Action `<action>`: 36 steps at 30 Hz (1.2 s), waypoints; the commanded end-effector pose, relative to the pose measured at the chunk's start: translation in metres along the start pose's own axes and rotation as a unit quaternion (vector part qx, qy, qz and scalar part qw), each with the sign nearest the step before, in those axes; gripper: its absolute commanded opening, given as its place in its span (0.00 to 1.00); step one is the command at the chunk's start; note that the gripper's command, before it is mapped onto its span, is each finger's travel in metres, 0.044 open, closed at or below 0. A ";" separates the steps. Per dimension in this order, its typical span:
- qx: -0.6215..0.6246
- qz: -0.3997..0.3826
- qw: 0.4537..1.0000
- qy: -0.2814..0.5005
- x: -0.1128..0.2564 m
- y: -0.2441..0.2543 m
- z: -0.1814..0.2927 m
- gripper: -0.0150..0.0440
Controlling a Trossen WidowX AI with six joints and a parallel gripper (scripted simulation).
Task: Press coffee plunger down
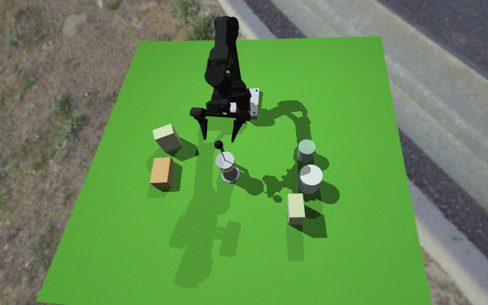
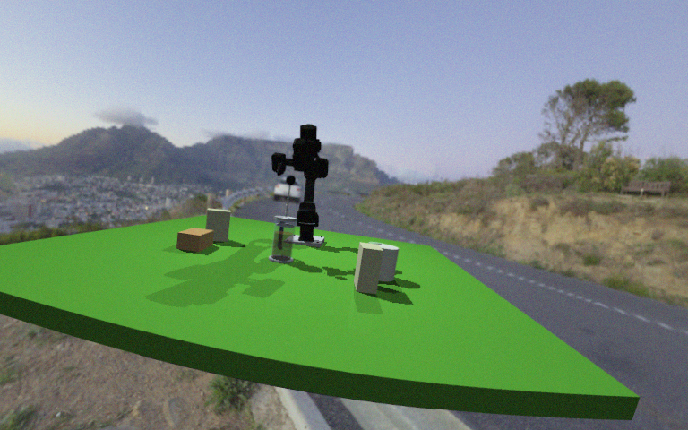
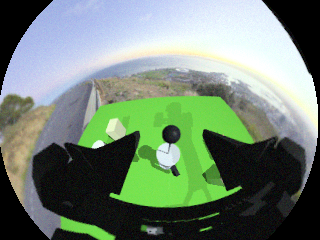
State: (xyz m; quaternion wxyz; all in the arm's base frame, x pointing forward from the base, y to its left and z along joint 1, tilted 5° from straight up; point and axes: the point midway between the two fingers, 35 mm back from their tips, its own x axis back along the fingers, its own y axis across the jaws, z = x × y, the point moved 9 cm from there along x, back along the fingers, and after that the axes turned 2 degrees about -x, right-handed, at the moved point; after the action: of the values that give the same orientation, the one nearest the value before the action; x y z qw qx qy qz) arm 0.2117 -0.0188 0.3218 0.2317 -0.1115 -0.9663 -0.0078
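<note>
The coffee press (image 1: 225,161) (image 2: 283,240) (image 3: 168,155) stands upright on the green table, a clear cylinder with a pale lid and a round base. Its plunger knob (image 1: 218,144) (image 2: 290,179) (image 3: 171,134) is a black ball on a thin rod, standing high above the lid. My gripper (image 1: 218,140) (image 3: 172,134) is wide open and empty. In the top view its fingertips are just behind the knob, on the arm's base side, not touching it. In the wrist view the knob shows between the two fingers. In the exterior view the fingertips cannot be made out.
A cream block (image 1: 166,137) (image 2: 218,224) and an orange block (image 1: 161,171) (image 2: 194,239) stand left of the press. To its right are a greenish cylinder (image 1: 306,150), a white cylinder (image 1: 310,178) (image 2: 389,262) and another cream block (image 1: 295,208) (image 2: 368,267) (image 3: 115,129).
</note>
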 end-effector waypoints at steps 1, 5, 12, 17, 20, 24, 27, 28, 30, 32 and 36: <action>0.002 0.000 1.000 0.003 -0.007 0.000 0.002 1.00; 0.002 0.000 1.000 0.003 -0.013 0.000 0.003 1.00; 0.002 0.000 1.000 0.003 -0.017 -0.001 0.003 0.87; 0.002 0.000 1.000 0.003 -0.017 -0.001 0.003 0.64; 0.002 0.000 1.000 0.003 -0.017 -0.001 0.003 0.51; 0.002 0.000 1.000 0.003 -0.017 -0.001 0.003 0.45; 0.002 0.000 1.000 0.003 -0.017 -0.001 0.003 0.45; 0.002 0.000 1.000 0.003 -0.017 -0.001 0.003 0.45; 0.002 0.000 1.000 0.003 -0.017 -0.001 0.003 0.45; 0.002 0.000 1.000 0.003 -0.017 -0.001 0.004 0.45; 0.002 0.000 1.000 0.003 -0.020 -0.001 0.007 0.45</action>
State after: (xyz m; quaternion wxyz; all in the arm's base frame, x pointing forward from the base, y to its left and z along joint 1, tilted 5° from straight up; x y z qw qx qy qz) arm 0.2253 -0.0229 0.3108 0.2321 -0.1116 -0.9662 -0.0073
